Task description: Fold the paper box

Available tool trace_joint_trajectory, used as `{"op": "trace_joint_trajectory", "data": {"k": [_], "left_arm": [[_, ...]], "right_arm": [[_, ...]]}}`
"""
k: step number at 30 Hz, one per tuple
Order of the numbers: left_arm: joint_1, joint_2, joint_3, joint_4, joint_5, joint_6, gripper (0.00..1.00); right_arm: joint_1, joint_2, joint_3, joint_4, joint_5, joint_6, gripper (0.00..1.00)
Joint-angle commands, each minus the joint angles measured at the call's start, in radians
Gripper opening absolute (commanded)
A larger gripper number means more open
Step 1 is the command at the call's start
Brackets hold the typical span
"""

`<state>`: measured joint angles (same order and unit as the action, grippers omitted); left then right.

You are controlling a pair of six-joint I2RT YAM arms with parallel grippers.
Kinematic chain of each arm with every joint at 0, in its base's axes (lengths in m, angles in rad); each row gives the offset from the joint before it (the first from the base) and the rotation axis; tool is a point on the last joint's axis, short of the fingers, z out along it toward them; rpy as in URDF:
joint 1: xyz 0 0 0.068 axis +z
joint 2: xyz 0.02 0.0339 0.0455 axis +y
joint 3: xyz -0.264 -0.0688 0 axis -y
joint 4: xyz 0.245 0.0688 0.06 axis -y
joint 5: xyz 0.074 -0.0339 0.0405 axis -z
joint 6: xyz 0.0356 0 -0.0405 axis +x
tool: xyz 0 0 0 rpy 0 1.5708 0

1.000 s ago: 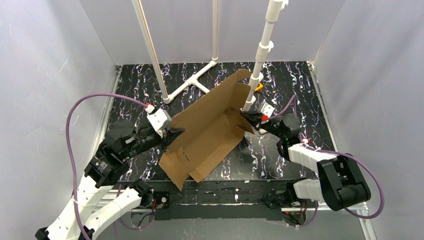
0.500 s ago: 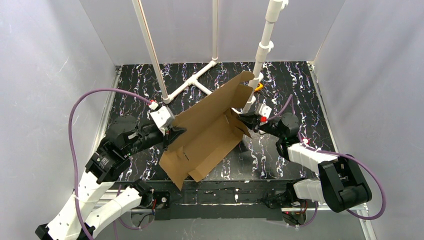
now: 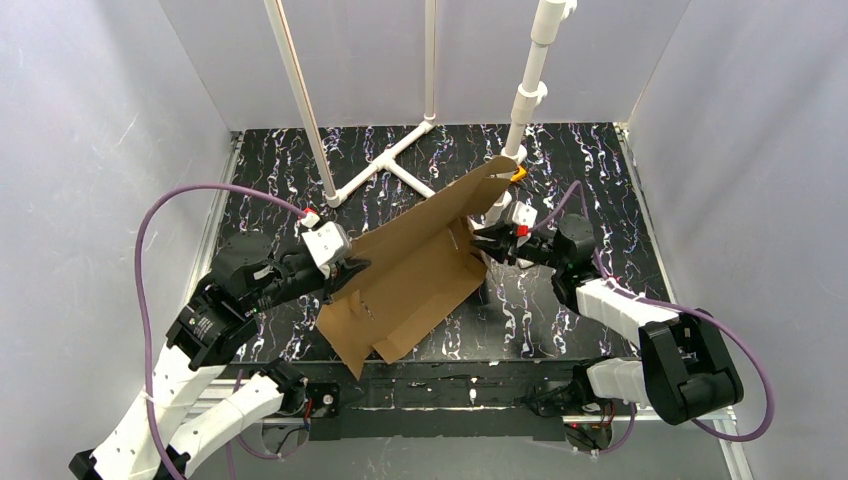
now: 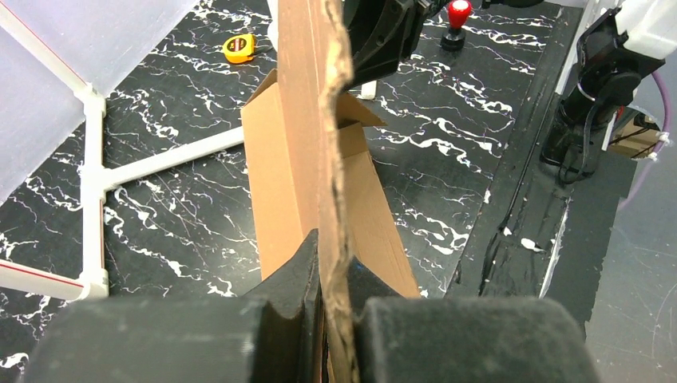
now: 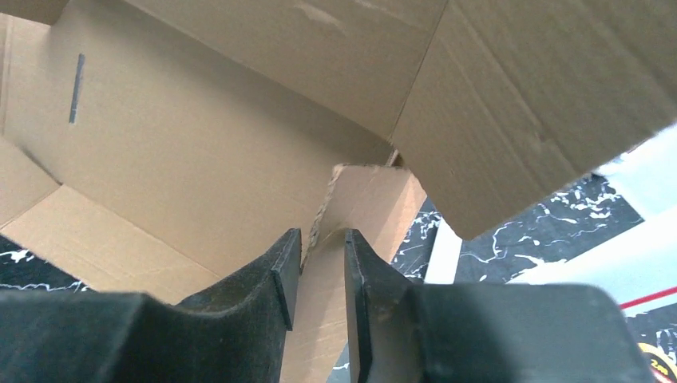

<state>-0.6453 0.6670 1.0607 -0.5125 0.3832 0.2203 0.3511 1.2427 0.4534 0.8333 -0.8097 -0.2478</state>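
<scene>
Paper box [image 3: 410, 275], a plain brown corrugated cardboard sheet with flaps, half-formed, sits mid-table on the black white-veined marbled tabletop [image 3: 580, 160]. It is held up between the two arms and tilted. Its long panel rises toward the far right, and the top corner ends near the foot of the white plastic pipe frame [image 3: 400, 160]. The low corner reaches the near table edge. Left gripper [image 3: 350, 268] comes in from the left. In the wrist view its black fingers are pressed together on the ragged upright edge of a cardboard panel, pinching it [image 4: 331, 263]. Right gripper [image 3: 480, 240] meets the box from the right at a side flap. In its wrist view the fingers stand slightly spread astride that flap's edge [image 5: 322, 247], with a sliver of gap at the left finger. I cannot tell whether the other pad touches. A small yellow tape measure [image 4: 239, 48] lies on the table beyond the box, well apart from the left gripper but nearer the right one.
</scene>
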Motion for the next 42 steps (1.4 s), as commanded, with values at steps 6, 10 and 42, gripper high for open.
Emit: {"op": "trace_joint_trajectory", "data": {"k": [6,10,42], "left_arm": [[-0.004,0.003,0.031,-0.108,0.047,0.060,0.00],[-0.004,0.002,0.033,-0.116,0.057,0.066,0.00],[-0.004,-0.027,0.012,-0.106,0.091,0.079,0.00]], "right_arm": [[-0.028,-0.033,0.154,-0.490,-0.141,-0.247,0.40],[-0.054,-0.046,0.187,-0.610,-0.190,-0.323,0.44],[-0.312,0.049,0.296,-1.048,-0.386,-0.333,0.72]]}}
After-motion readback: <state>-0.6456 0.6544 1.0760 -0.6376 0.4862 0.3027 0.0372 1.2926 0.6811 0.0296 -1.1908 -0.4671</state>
